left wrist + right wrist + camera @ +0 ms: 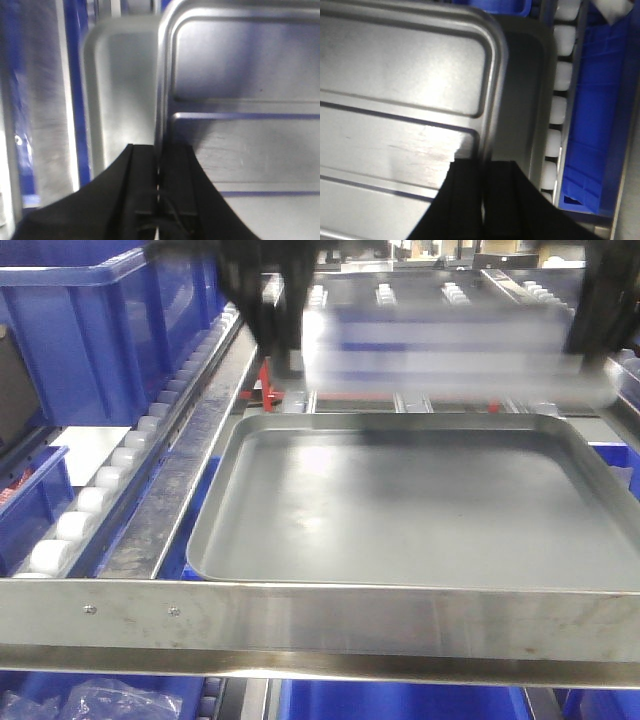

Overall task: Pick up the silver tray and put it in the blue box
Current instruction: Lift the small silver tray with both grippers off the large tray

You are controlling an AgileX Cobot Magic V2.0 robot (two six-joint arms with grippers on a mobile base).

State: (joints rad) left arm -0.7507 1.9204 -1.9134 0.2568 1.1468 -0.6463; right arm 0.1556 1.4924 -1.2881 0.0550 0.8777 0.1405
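Front view, silver tray [450, 355] motion-blurred, outline unclear

We hold the smaller tray [450, 345] between our two arms: the left gripper [159, 165] pinches its left rim and the right gripper [482, 175] its right rim. It hangs over the larger tray [400, 510], which sticks out past it on both sides. A roller track [100, 490] lies left of the larger tray, and the deep crate [100, 330] stands beyond that track. A cross rail [320, 615] runs in front, with bins [400, 702] beneath.
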